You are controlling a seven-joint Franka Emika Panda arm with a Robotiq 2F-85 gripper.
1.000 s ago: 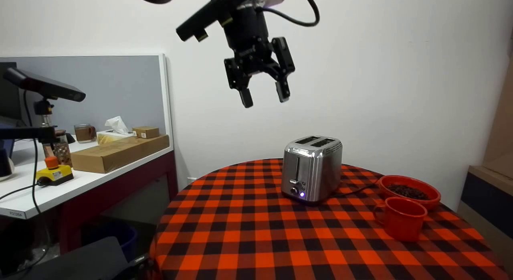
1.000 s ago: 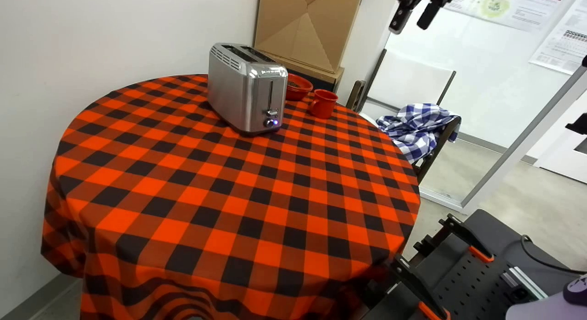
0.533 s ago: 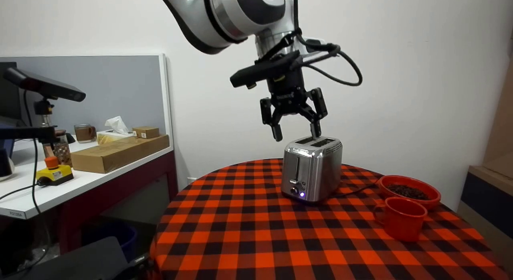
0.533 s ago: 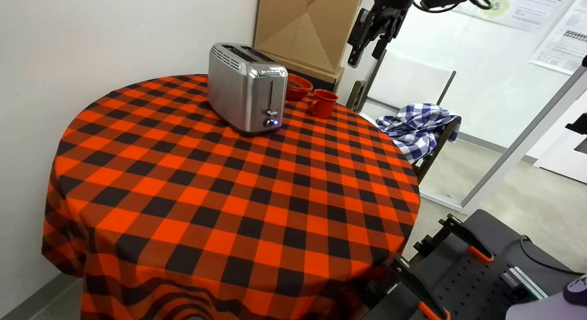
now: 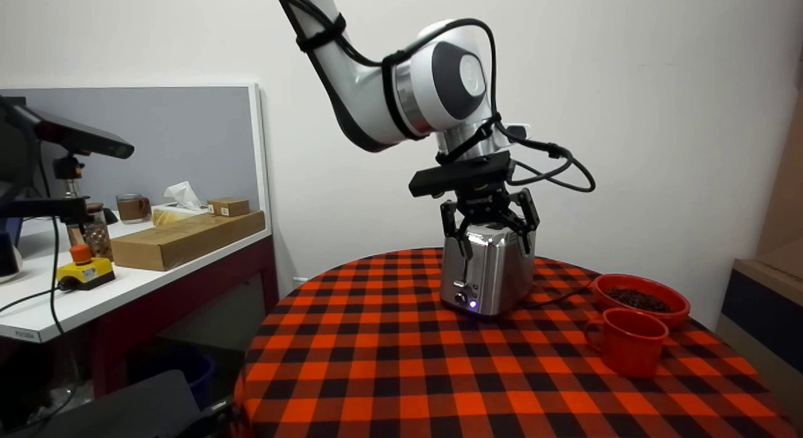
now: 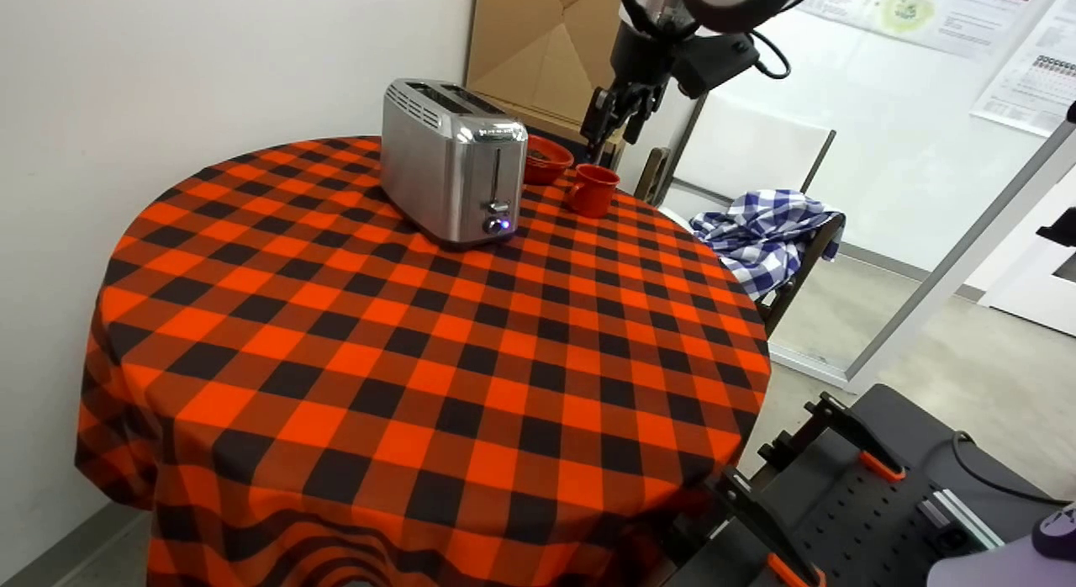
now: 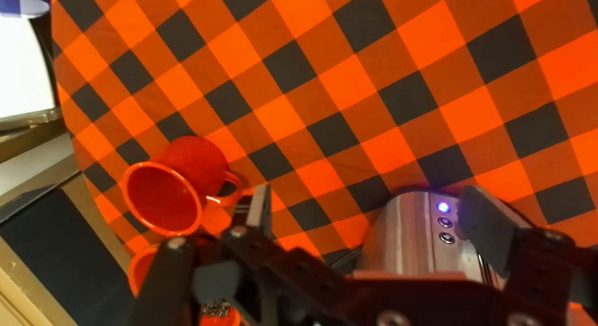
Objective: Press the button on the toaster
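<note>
The silver two-slot toaster [image 5: 492, 281] stands upright on the checked tablecloth, also in an exterior view [image 6: 424, 166] and the wrist view [image 7: 402, 237]. Its end panel carries a lever [image 6: 498, 207], a knob and a lit blue-white button [image 7: 443, 207], with two unlit buttons [image 7: 446, 237] beside it. My gripper [image 5: 497, 246] is open and empty, pointing down. In an exterior view it overlaps the toaster's upper front; in an exterior view [image 6: 612, 141] it hangs apart, right of the toaster. In the wrist view the right finger of the gripper [image 7: 366, 195] covers part of the panel.
A red mug [image 5: 633, 344] and a red bowl [image 5: 665, 297] with dark bits stand beside the toaster. The toaster's cord [image 5: 564, 297] runs toward the bowl. A wall stands behind the table, and a white desk [image 5: 182, 262] with boxes stands at the side.
My arm has come down and closer to the toaster, moving right in an exterior view and left in an exterior view. The gripper stays open. The toaster, mug and bowl have not moved.
</note>
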